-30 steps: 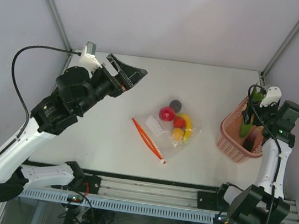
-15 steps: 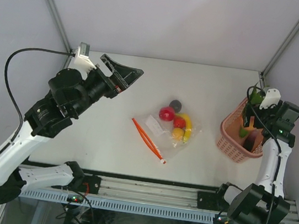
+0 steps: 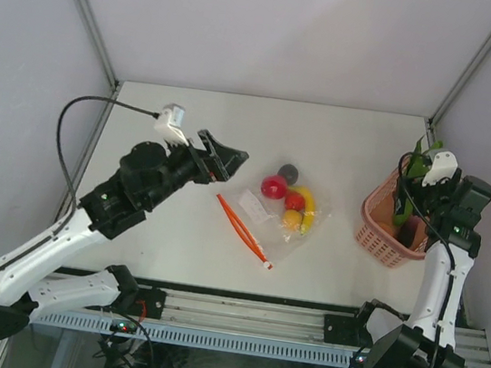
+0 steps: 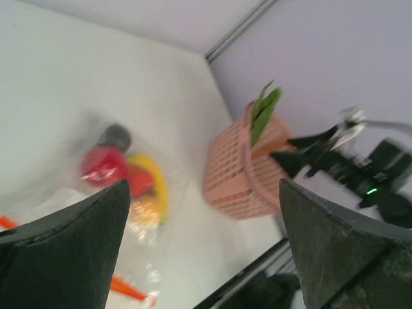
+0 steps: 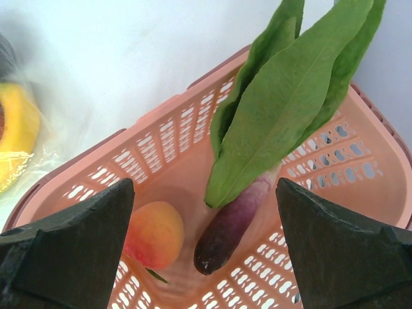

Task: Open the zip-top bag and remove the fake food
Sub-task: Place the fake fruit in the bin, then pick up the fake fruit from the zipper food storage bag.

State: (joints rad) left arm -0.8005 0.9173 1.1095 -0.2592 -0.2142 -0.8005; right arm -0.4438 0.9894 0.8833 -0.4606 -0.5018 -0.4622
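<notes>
The zip-top bag [image 3: 268,228] is found lying flat on the table [image 3: 183,239], about mid-table, a bit out from the arm bases. Its red-orange zipper strip [image 3: 244,230] runs slantwise along the near-left edge, and a small white label [image 3: 253,205] sits just behind that. Whether the zip is sealed can't be made out.

Most of the fake food is bunched at the bag's far-right end: an orange fruit [image 3: 293,219], a yellow banana [image 3: 305,206], a small red piece [image 3: 293,200] and a bigger red fruit [image 3: 273,186]. A dark ball [image 3: 289,173] is right at the far edge. Can't be told if it's inside the plastic or just touching it.

The left gripper [image 3: 228,161] is held above the table just left of the bag, tilted toward it. Its fingers [image 4: 64,251] are spread wide with nothing between them.

Off at the right edge of the table, well apart from the bag, a pink basket [image 3: 376,234] is parked. The right gripper [image 3: 407,205] is hung over it, with its fingers [image 5: 64,251] spread apart too and nothing pinched. Inside the basket, a peach [image 5: 153,234] is seen on the bottom. Next to it lies a purple eggplant, and a leafy vegetable [image 5: 283,109] is propped against the wall, leaves poking up past the rim.
</notes>
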